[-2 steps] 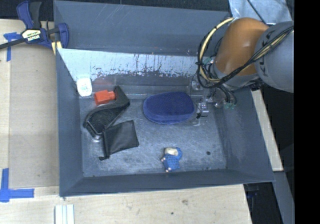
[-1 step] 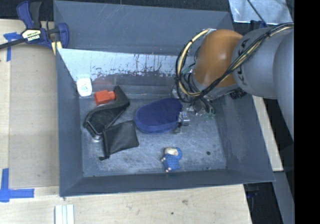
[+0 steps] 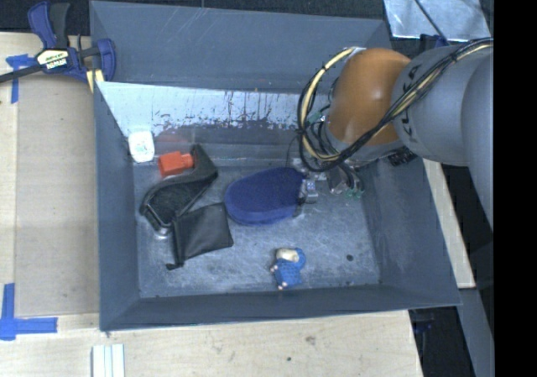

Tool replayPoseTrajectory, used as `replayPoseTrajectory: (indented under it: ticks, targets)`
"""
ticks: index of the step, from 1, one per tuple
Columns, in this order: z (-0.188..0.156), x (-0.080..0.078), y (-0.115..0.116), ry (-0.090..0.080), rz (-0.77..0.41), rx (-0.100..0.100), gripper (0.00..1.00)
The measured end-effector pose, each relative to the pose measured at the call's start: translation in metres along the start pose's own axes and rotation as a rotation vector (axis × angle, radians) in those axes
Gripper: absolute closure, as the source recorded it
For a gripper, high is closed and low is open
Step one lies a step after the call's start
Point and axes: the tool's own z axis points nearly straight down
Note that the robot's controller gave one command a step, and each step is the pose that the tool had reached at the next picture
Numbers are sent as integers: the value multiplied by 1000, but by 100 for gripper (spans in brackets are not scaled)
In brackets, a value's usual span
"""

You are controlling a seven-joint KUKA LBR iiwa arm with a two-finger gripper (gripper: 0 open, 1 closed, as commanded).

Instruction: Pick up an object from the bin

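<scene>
Blue oval disc [image 3: 262, 196] — just beside the pincer [image 3: 308, 190].

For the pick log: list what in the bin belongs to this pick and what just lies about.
In play: gripper, at the right edge of the dark blue oval pad.

Lying about: red block, white tag, black folded pouch, black flat sleeve, small blue-and-white toy.

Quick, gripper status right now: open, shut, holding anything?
Gripper: open or shut cannot be told; it sits at the right edge of the dark blue oval thing.
</scene>
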Motion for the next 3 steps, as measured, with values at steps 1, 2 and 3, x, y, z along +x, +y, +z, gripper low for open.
replayPoseTrajectory:
  ticks: [1,2,3]
  targets:
    - [-124,23,18,-7,-18,0,100]
    - [-188,-8,36,-7,-326,0,100]
    - [-189,1,27,1,-532,-1,100]
